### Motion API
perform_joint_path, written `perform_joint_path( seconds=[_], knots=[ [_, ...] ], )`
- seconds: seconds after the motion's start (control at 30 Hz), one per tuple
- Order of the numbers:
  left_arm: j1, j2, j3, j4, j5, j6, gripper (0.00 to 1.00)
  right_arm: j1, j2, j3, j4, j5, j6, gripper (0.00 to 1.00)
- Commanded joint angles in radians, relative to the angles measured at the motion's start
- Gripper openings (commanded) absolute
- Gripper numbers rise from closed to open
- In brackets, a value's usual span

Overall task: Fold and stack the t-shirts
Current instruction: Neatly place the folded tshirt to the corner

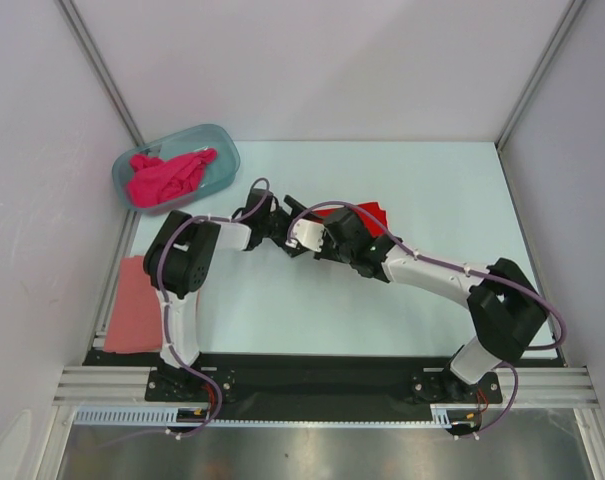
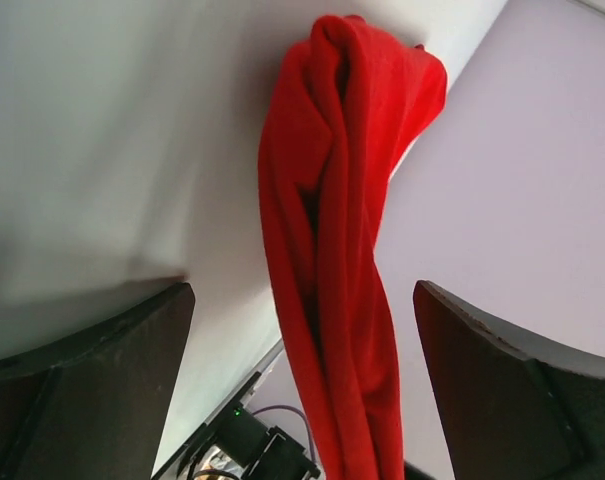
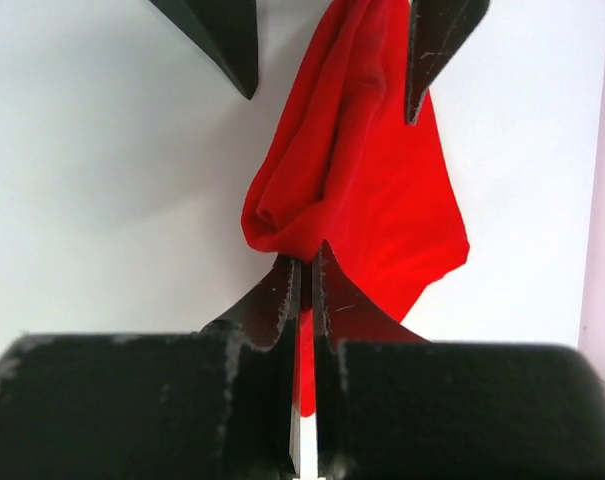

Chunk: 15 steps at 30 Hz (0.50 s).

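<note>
The magenta t-shirt (image 1: 165, 178) lies crumpled inside the tub (image 1: 233, 153); the salmon t-shirt (image 1: 134, 305) lies flat nearer than it; the red t-shirt (image 1: 375, 216) hangs bunched, well to its right.

L gripper (image 2: 302, 290) spread wide; R gripper (image 3: 308, 262) clamped tight.

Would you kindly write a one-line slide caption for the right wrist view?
Right gripper shut on the bunched red t-shirt, with the left gripper open on either side of it.

T-shirt (image 1: 167, 178) in tub (image 1: 225, 160), back left
</note>
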Motion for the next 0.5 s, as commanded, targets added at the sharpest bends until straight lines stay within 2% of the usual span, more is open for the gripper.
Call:
perform_joint_path(
  seconds=[0.0, 0.13, 0.3, 0.4, 0.43, 0.47],
  knots=[
    [-0.012, 0.034, 0.058, -0.109, -0.048, -0.027, 0.97, 0.0, -0.056, 0.008, 0.039, -0.025, 0.018, 0.0],
    [-0.015, 0.073, 0.104, -0.113, -0.063, -0.042, 0.9, 0.0, -0.07, -0.01, 0.048, -0.028, 0.023, 0.0],
    [-0.016, 0.106, 0.132, -0.075, -0.069, -0.068, 0.71, -0.004, -0.079, -0.015, 0.051, -0.029, 0.031, 0.0],
    [-0.019, 0.115, 0.146, -0.038, -0.077, -0.071, 0.49, -0.007, -0.084, -0.021, 0.054, -0.032, 0.038, 0.0],
    [-0.019, 0.115, 0.147, -0.029, -0.078, -0.076, 0.35, -0.007, -0.085, -0.023, 0.054, -0.031, 0.04, 0.0],
    [-0.019, 0.109, 0.149, -0.032, -0.078, -0.077, 0.28, -0.007, -0.088, -0.024, 0.056, -0.029, 0.046, 0.0]
  ],
)
